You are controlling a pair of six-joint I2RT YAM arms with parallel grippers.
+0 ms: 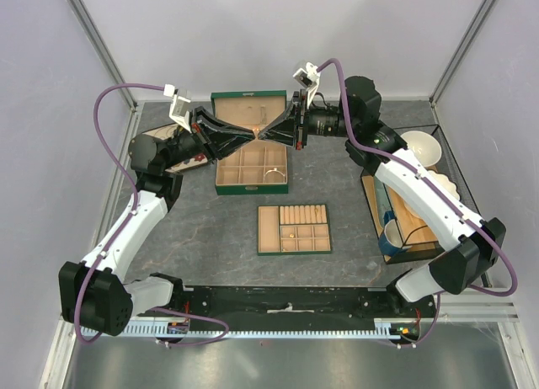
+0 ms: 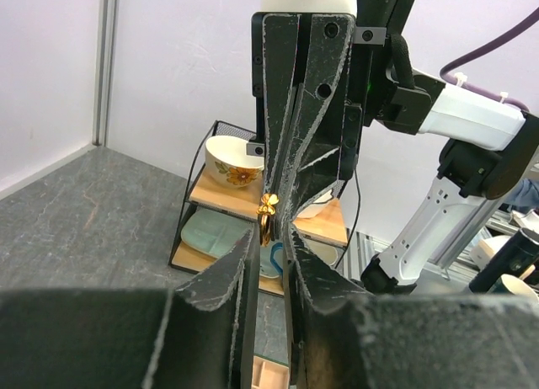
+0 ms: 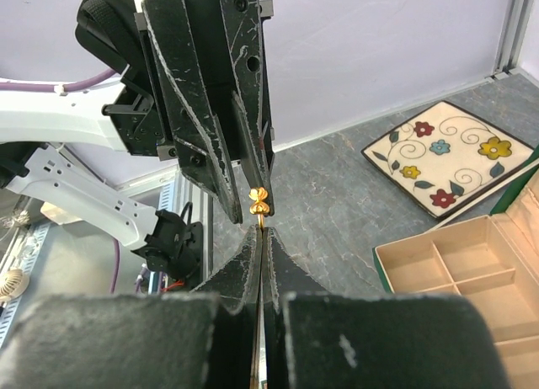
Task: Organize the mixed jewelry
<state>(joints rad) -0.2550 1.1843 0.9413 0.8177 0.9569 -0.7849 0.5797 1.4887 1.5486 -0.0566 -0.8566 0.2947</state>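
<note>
Right hand pinching gold piece | left hand parted, tip-to-tip

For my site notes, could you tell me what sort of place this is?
Likely a robotics lab cell: white panels in metal framing, two bench-bolted arms, staged props like the jewelry box.

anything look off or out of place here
Nothing looks spilled or broken. The one odd sight: a tiny gold piece hangs in mid-air over the open jewelry box, pinched by the right claw while the left claw, fingers slightly apart, meets it tip to tip.
</note>
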